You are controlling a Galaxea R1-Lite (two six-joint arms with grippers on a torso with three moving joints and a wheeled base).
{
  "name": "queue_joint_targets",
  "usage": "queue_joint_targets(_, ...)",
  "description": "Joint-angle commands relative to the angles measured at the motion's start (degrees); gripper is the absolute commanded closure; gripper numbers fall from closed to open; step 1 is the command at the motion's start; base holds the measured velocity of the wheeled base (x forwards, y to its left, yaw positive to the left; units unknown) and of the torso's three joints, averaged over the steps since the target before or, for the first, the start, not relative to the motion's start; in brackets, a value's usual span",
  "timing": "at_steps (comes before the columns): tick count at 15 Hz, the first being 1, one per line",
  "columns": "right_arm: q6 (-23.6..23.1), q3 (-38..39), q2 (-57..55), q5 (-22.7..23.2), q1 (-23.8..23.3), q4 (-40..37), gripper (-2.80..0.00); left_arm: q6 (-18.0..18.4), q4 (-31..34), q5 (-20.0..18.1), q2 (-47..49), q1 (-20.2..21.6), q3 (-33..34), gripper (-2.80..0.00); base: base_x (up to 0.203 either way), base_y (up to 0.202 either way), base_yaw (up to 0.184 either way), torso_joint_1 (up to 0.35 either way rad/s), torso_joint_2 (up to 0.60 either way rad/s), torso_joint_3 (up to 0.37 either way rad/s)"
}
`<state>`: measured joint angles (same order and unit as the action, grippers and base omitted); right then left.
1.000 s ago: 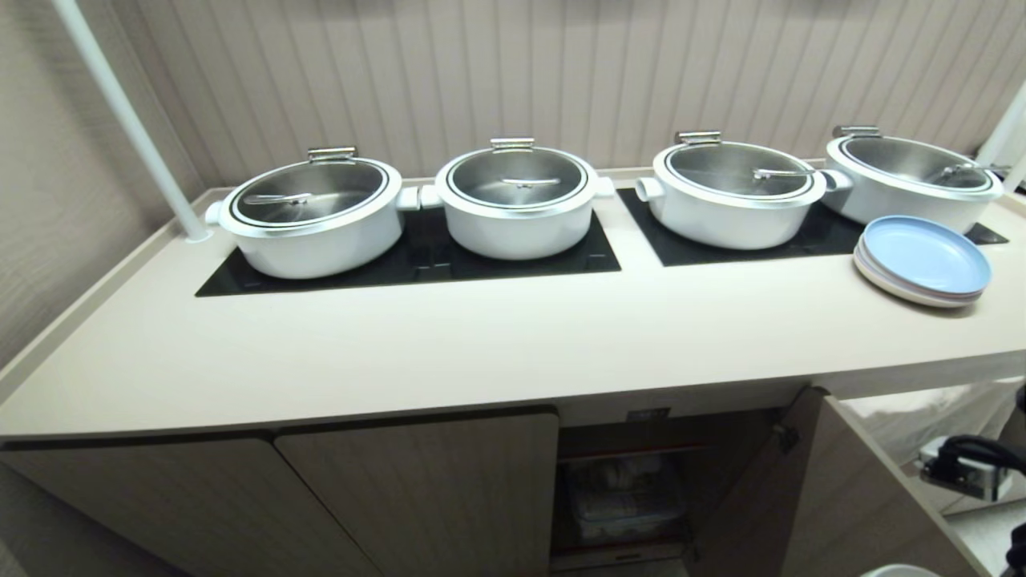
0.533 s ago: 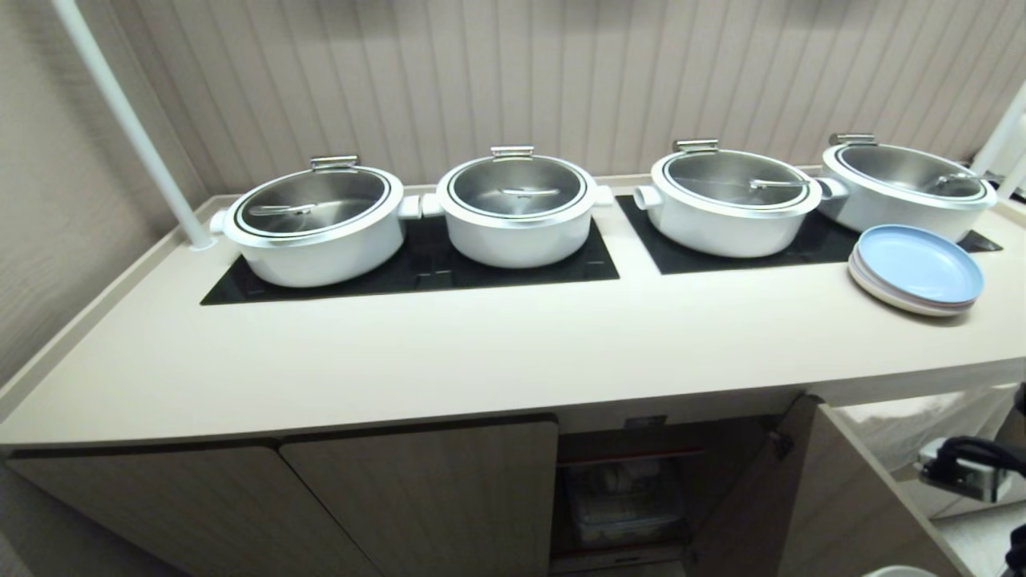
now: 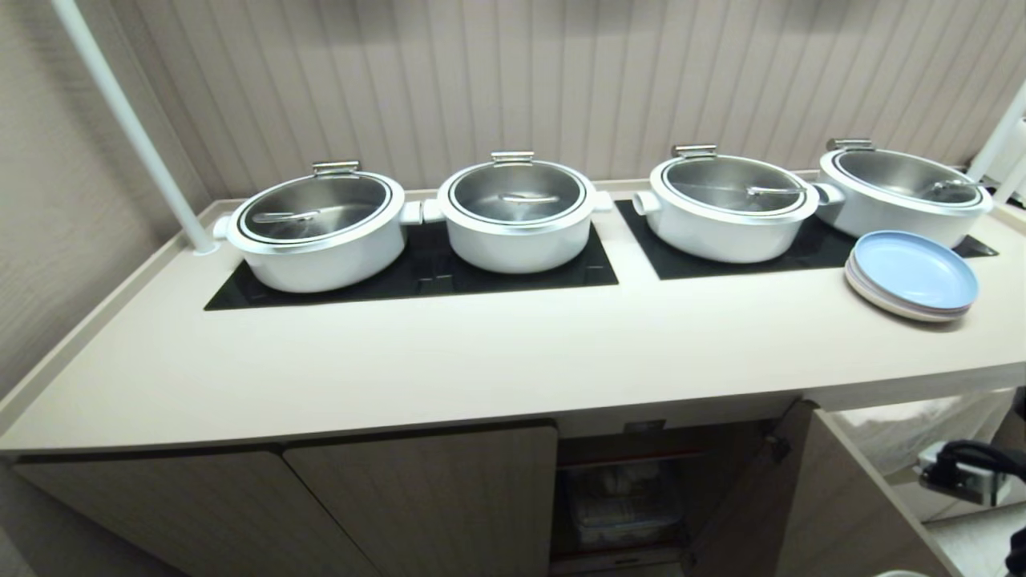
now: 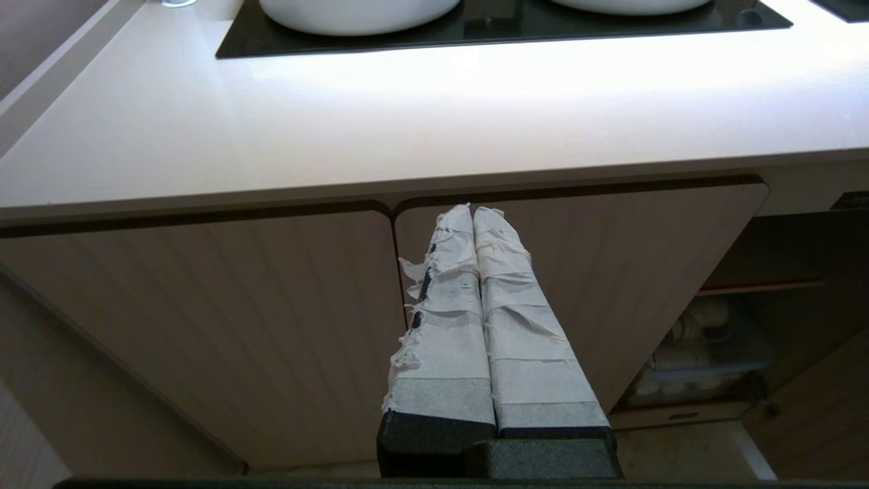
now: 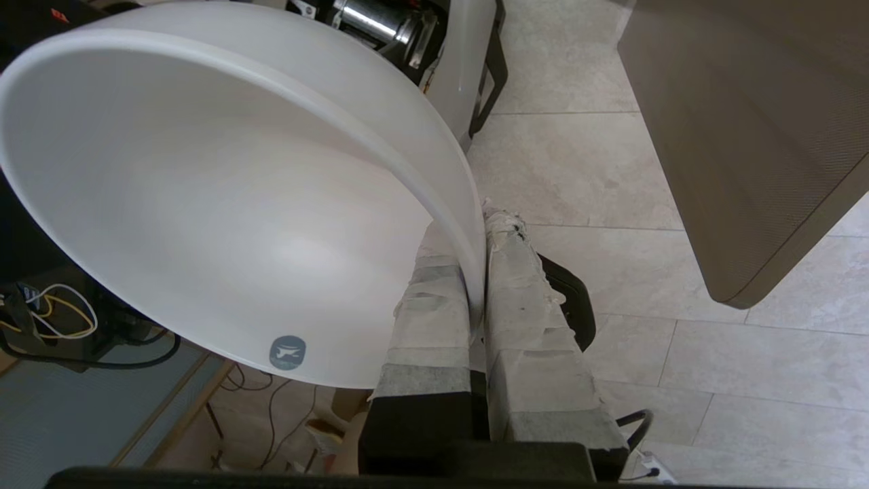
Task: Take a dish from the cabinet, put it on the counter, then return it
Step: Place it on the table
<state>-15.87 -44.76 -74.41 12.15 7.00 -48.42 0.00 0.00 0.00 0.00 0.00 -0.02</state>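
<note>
The dish (image 5: 224,204), a plain white bowl with a small grey sticker, shows in the right wrist view, and a bit of its rim at the bottom edge of the head view. My right gripper (image 5: 475,231) is shut on its rim, one taped finger inside and one outside, and holds it over the tiled floor beside the open cabinet door (image 5: 747,136). My left gripper (image 4: 473,212) is shut on nothing and points at the closed cabinet doors (image 4: 204,326) below the counter (image 4: 339,129). In the head view the beige counter (image 3: 481,361) spans the picture above the cabinet (image 3: 417,505). Neither gripper shows there.
Several white pots with glass lids (image 3: 517,212) stand on black glass panels at the back. Stacked plates (image 3: 914,276) lie at the counter's right end and a white pole (image 3: 128,128) rises at its left. A clear bin (image 3: 621,501) sits inside behind the open door (image 3: 834,505).
The whole head view has shifted: counter, pots and plates sit lower in the picture and the cabinet front shows less, so the camera moved. Nothing on the counter moved.
</note>
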Motion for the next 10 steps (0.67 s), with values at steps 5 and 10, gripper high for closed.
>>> queue_joint_targets(5, 0.1, 0.0, 0.1, 0.1, 0.0, -0.1, 0.0, 0.0, 0.0, 0.0, 0.0, 0.0, 0.0, 0.0, 0.0, 0.0, 0.0, 0.074, -0.14, -0.074)
queue_joint_targets(10, 0.1, -0.3, 0.1, 0.2, 0.0, 0.0, 0.0, 0.0, 0.0, 0.0, 0.0, 0.0, 0.0, 0.0, 0.0, 0.0, 0.0, 0.013, -0.04, -0.011)
